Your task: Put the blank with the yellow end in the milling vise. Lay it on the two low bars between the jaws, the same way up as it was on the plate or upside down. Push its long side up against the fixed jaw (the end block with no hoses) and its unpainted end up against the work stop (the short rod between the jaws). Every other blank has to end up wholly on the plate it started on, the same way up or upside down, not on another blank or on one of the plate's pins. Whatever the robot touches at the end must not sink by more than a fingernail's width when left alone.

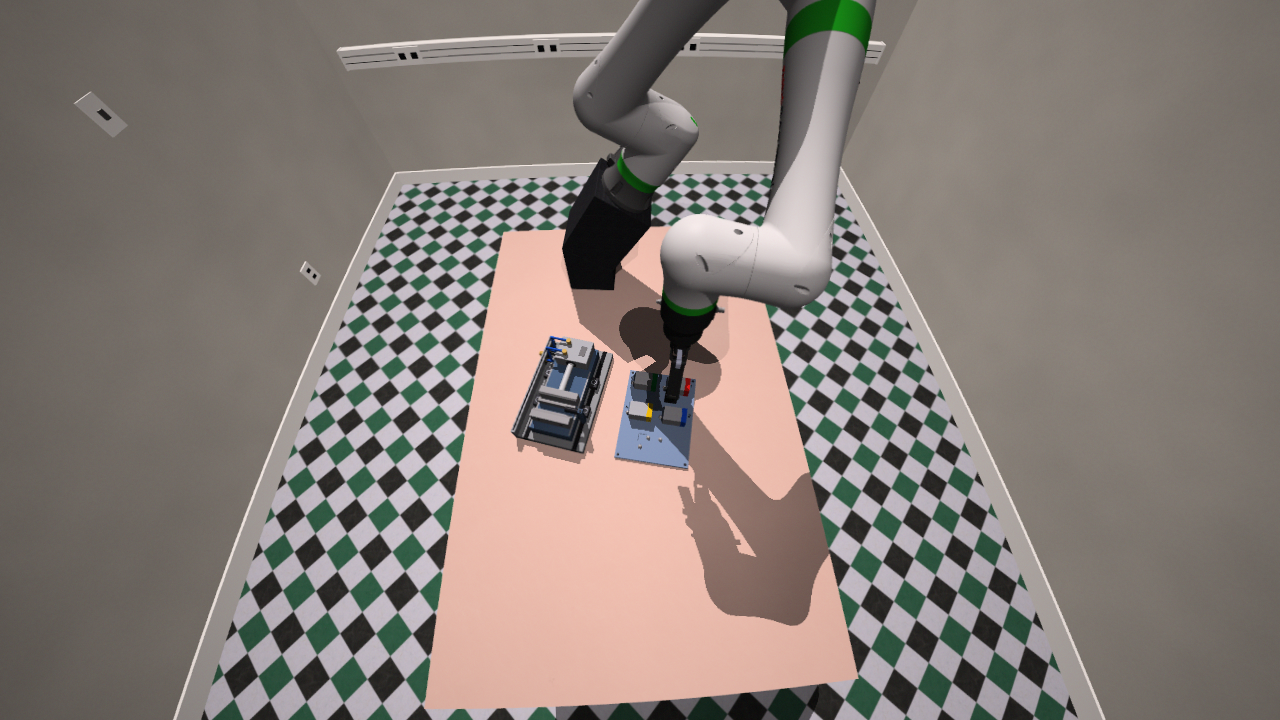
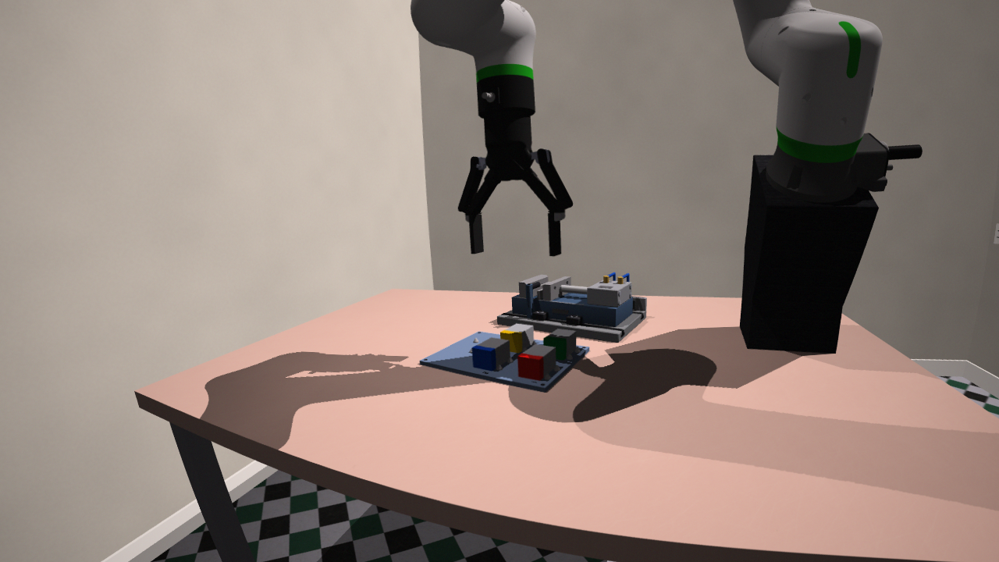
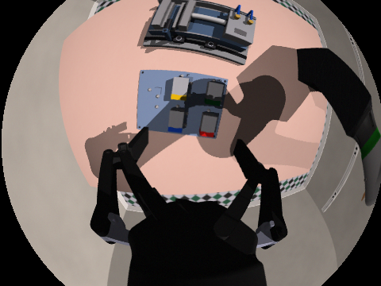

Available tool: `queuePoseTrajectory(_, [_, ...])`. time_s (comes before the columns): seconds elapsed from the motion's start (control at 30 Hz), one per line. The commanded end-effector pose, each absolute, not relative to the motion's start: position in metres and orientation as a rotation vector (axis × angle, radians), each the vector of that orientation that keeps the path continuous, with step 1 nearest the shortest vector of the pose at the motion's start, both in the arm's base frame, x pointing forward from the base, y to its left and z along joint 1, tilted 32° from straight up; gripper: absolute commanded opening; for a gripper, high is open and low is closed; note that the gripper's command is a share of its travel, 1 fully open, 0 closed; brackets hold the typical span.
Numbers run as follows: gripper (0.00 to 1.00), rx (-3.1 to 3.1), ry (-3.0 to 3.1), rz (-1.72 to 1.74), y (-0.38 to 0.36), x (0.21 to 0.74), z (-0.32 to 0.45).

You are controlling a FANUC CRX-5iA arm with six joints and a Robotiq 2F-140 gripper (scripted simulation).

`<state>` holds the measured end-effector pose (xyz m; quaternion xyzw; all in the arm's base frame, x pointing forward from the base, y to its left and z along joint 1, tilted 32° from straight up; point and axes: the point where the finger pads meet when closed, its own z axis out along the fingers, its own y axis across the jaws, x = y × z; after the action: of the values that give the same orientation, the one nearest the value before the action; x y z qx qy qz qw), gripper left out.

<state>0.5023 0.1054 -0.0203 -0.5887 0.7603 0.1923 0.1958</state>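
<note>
The yellow-ended blank point(image 1: 638, 411) point(image 2: 522, 331) point(image 3: 180, 85) lies on the blue plate point(image 1: 631, 450) point(image 2: 446, 356) point(image 3: 144, 115), its yellow end facing away from the vise. My gripper point(image 1: 672, 395) point(image 2: 515, 253) point(image 3: 193, 141) is open and empty, high above the plate, fingers pointing down. The milling vise point(image 2: 572, 307) point(image 3: 240, 33) stands beside the plate. Its fixed jaw point(image 1: 550, 417) point(image 2: 532, 287) point(image 3: 162, 17) is at the end away from the hoses. No blank shows between the jaws. The work stop and low bars are not clear from here.
A blue-ended blank point(image 1: 673, 415) point(image 2: 490, 354) point(image 3: 176, 119), red-ended blank point(image 2: 534, 363) point(image 3: 209, 122) and green-ended blank point(image 2: 559, 345) point(image 3: 215, 91) lie near the yellow one. Small pins point(image 3: 157, 96) stand at one plate end. The black arm pedestal point(image 1: 590, 241) point(image 2: 803, 279) stands beyond the vise's hose end.
</note>
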Motion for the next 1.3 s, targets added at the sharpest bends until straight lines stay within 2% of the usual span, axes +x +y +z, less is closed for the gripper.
queuePoseTrajectory(0.0, [1.00,-1.649,2.130,0.537,0.106,0.503,-0.021])
queuePoseTrajectory(1.27, [1.00,-1.649,2.130,0.537,0.101,0.502,-0.012])
